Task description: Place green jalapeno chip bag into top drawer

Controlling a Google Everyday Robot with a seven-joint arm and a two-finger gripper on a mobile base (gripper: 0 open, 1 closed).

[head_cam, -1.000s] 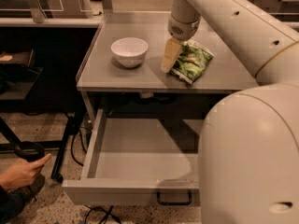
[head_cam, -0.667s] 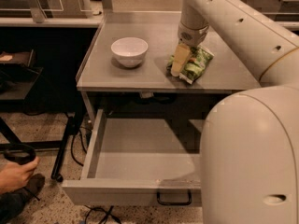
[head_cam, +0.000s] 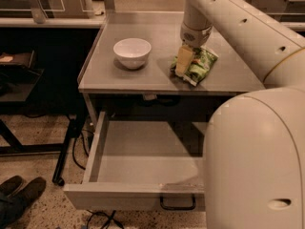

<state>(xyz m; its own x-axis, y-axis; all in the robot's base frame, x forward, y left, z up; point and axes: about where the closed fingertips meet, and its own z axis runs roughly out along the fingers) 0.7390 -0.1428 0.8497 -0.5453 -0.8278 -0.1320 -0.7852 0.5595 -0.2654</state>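
**Taking a sure hold of the bag**

The pincer (head_cam: 185, 61) hangs at the left edge of the bag (head_cam: 201, 63), which lies on the surface (head_cam: 143, 80) to the right of the bowl (head_cam: 132, 52). Whether it is open or clamped on the foil I cannot tell. The step in hand looks to be the grasp. Done well, it pinches across the bag's narrow width near the middle, so the crinkly foil does not slip. It then lifts straight up before swinging forward over the drawer (head_cam: 138, 151), which stands pulled out below. The bag lies flat, its long axis running diagonally from far right to near left, with a white end toward the near edge. Which end is the top I cannot tell.
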